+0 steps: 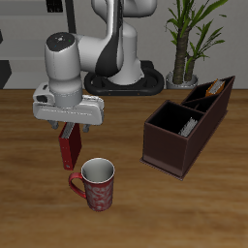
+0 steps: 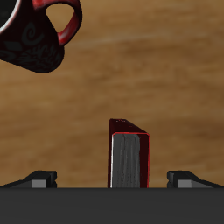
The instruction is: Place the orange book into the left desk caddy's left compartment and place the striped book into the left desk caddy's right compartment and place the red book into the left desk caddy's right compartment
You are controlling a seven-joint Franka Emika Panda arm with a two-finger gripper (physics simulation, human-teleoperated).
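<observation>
The red book stands upright on the table, just behind the mug. My gripper is open directly above it. In the wrist view the red book sits between my gripper's two fingertips, with a gap on each side. The left desk caddy stands farther off across the table. The striped book lies in its right compartment, the wider section. The orange book shows in its left compartment, the narrower section at the far end.
A red patterned mug stands close to the red book, nearer the table's front edge; it also shows in the wrist view. A potted plant and the robot's base are at the back.
</observation>
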